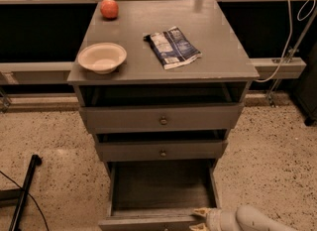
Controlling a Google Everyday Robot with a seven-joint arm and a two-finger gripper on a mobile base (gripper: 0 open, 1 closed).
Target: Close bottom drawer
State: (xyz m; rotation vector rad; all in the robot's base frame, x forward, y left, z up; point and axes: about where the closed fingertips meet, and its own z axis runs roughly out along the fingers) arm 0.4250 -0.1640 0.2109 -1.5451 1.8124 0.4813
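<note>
The bottom drawer of the grey cabinet is pulled far out, showing its bare plank floor; its front panel lies at the bottom edge of the view and its knob is partly visible. My gripper comes in from the bottom right, at the right end of that front panel. Its two pale fingertips stand apart, one just inside the drawer and one on the outer side of the front. It holds nothing.
The middle drawer and top drawer sit slightly ajar above. On the cabinet top are a beige bowl, a red fruit and a snack bag. A black pole lies at the left, cables at the right.
</note>
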